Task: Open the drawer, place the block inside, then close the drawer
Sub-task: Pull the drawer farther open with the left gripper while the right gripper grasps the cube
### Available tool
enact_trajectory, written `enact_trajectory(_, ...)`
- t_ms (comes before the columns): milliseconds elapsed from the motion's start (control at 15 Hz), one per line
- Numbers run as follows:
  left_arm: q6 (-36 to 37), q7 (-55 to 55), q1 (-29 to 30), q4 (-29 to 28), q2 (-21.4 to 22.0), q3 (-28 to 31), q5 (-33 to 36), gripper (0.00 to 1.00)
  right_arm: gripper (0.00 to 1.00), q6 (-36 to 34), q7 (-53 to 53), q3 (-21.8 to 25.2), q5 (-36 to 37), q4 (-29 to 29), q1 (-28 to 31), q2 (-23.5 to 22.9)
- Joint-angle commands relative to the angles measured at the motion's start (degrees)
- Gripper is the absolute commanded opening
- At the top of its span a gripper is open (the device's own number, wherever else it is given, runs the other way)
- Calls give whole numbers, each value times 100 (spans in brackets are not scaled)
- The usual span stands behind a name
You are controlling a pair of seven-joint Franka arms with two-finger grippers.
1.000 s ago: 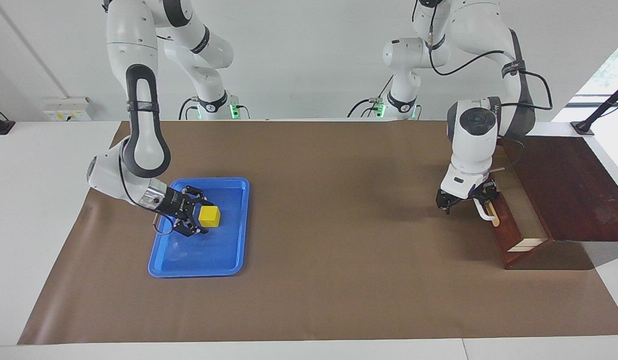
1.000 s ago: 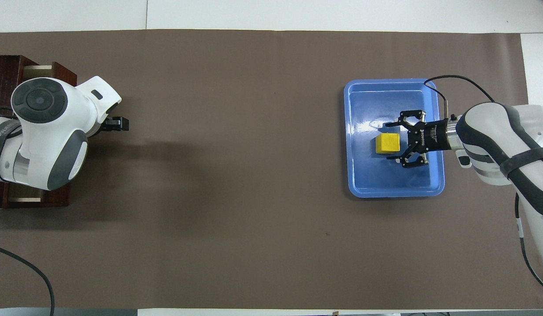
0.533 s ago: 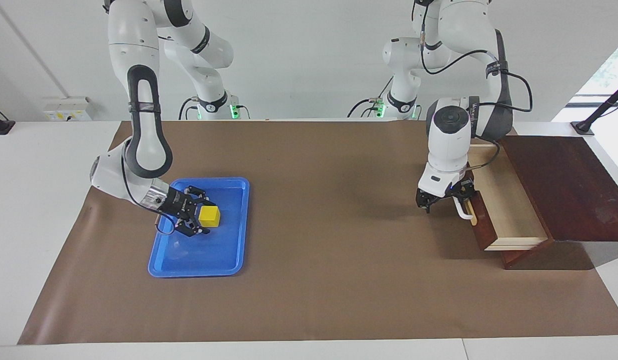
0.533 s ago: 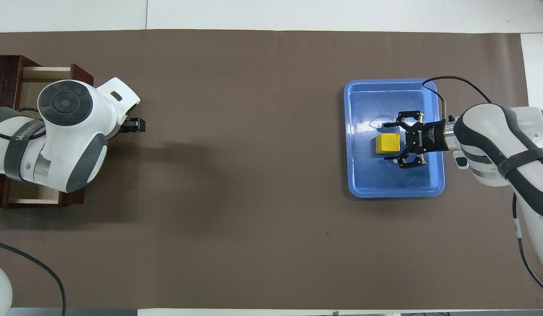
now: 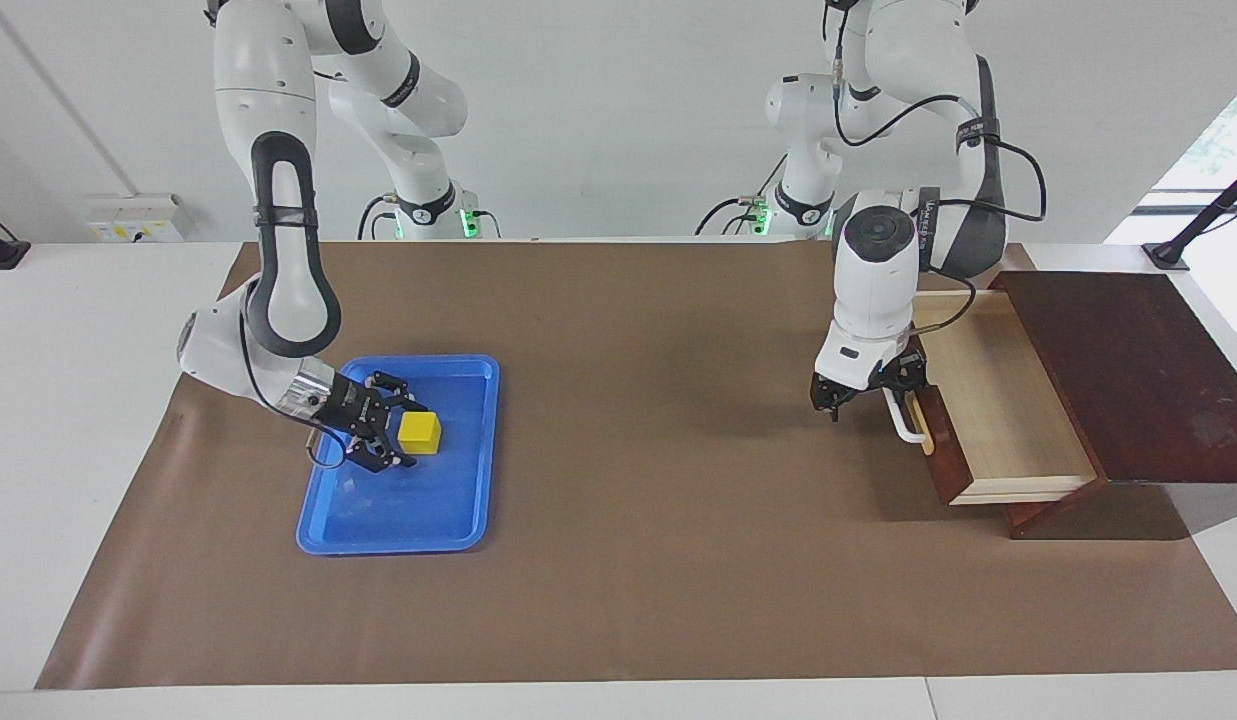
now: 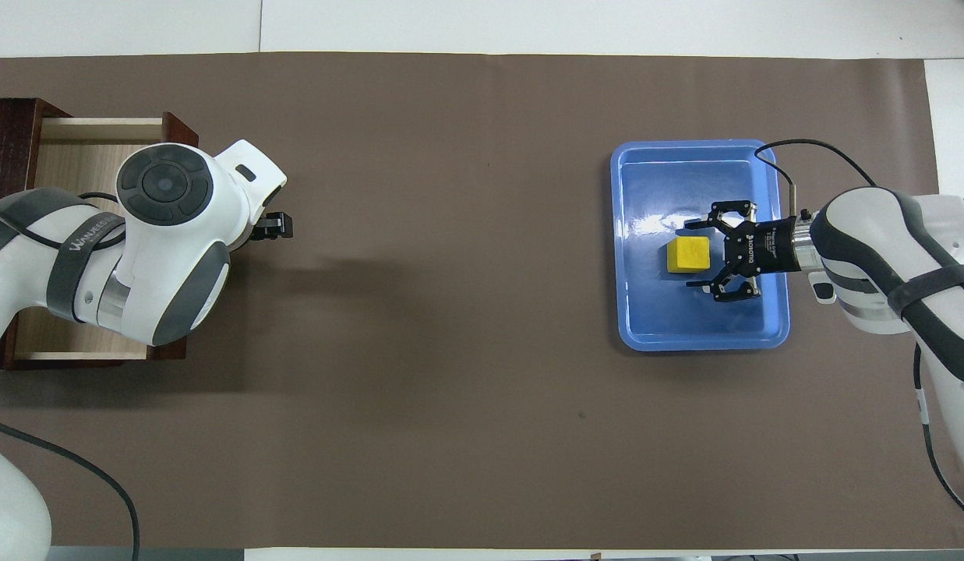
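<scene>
My drawer [image 5: 988,410] stands pulled well out of its dark wooden box [image 5: 1128,375], so the opening looks nearly done; loading the block and shutting the drawer are still ahead. My left gripper [image 5: 871,388] is at the white bar handle [image 5: 903,418], though whether its jaws clench the bar I cannot tell. The pale interior shows nothing inside where I can see it. My right gripper [image 5: 390,429] sits low in the blue tray [image 5: 458,520], jaws spread wide either side of the yellow block [image 5: 419,432], not yet pinching it. The tray holds only that block.
</scene>
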State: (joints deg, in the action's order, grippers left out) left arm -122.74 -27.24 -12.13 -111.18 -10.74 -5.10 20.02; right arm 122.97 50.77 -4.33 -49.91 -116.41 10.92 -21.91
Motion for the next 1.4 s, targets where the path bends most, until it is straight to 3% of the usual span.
enact_trajectory(0, 181, -133, -176, 96, -25, 27, -166, 100, 100, 122, -314, -33, -159, -198, 68, 108)
enact_trajectory(333, 488, -115, -167, 386, -69, 27, -183, 100, 95, 113, -419, -33, -159, -295, 182, 135)
enact_trajectory(800, 1498, -132, -88, 1352, -86, 53, -990, 100, 84, 104, -507, -33, -159, -365, 235, 144)
enact_trajectory(1000, 1596, -499, 8, 1406, 19, 80, -1263, 100, 76, 104, -542, -41, -159, -365, 235, 161)
enact_trajectory(1200, 1596, -1570, 96, 1599, 37, 88, -1597, 100, 58, 78, -569, -33, -159, -357, 227, 170)
enact_trajectory(1267, 1596, -1852, 88, 1599, 71, 88, -1616, 100, 50, 69, -595, -33, -151, -339, 218, 170)
enact_trajectory(1333, 1596, -1951, 79, 1573, 115, 88, -1616, 100, 34, 52, -682, -41, -151, -313, 200, 161)
